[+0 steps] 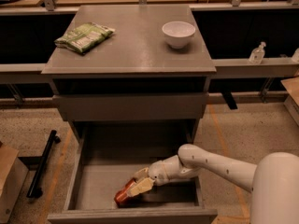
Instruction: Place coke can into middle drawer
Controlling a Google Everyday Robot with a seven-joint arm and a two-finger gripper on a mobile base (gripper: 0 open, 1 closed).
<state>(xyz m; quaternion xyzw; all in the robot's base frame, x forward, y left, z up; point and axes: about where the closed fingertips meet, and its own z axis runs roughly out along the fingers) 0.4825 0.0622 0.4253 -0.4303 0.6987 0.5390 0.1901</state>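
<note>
Coke can point(121, 197), one, lies in middle drawer point(93, 190), tool point(134, 184) releasing it.

we see the open middle drawer point(88, 190) below the cabinet top point(133, 55), which bears a bag point(84, 36) at left and a bowl point(178, 33) at right. near the drawer's front, the gripper point(140, 182) opens at the coke can point(122, 196) from the right.

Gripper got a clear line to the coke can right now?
Likely yes: the gripper is open at the coke can, low inside the pulled-out middle drawer, with nothing between them.
</note>
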